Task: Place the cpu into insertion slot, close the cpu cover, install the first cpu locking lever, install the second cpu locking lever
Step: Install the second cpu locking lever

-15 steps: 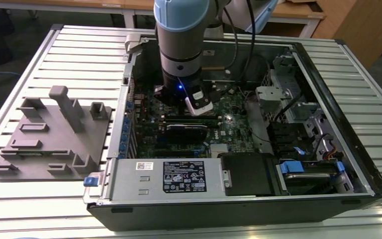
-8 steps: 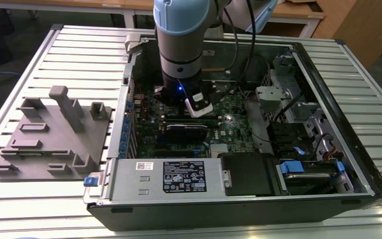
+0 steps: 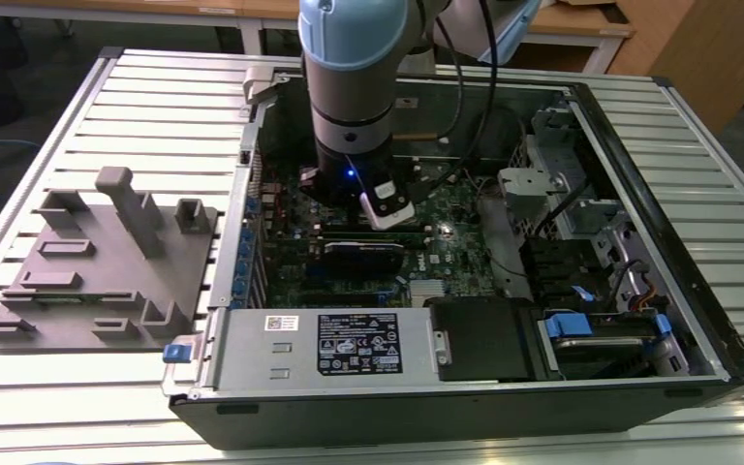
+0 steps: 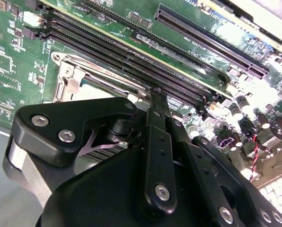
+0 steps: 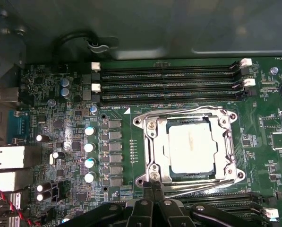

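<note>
Reaching straight down into the case [image 3: 682, 320], the closed claw [image 5: 152, 191] touches the cover [image 5: 190, 118] edge; cpu [image 5: 190, 147] just beyond.

Slatted metal table [image 3: 127, 87] seen in exterior view. Open computer case [image 3: 476, 397] laid on it, centre toward 3 o'clock, reaching near table's 6 o'clock edge. Grey moulded fixture tray [image 3: 101, 262] laid flat at 9 o'clock, just beside case, with upright posts raised from it.
</note>
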Robot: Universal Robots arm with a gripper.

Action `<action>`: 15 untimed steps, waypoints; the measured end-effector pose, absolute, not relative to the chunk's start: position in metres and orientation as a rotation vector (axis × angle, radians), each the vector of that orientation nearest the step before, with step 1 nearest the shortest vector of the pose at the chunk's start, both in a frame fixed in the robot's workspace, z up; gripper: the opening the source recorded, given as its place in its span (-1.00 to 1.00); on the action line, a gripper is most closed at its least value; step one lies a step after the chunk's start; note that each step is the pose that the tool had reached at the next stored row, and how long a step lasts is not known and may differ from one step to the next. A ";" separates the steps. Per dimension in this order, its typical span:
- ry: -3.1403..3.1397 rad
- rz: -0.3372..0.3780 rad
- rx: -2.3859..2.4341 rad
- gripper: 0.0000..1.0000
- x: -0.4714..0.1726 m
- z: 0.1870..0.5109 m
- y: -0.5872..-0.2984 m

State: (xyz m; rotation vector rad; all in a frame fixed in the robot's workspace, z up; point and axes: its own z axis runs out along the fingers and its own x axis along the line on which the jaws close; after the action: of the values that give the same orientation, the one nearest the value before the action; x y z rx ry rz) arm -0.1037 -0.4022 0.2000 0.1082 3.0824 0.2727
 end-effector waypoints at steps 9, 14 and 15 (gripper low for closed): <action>3.082 0.278 0.108 -0.80 -0.105 0.199 -0.402; 3.082 0.283 0.108 -0.80 -0.105 0.198 -0.402; 3.082 0.283 0.108 -0.80 -0.105 0.198 -0.402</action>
State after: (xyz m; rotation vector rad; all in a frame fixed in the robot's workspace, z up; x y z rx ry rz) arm -0.1054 -0.4022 0.1982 0.1083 3.0817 0.2834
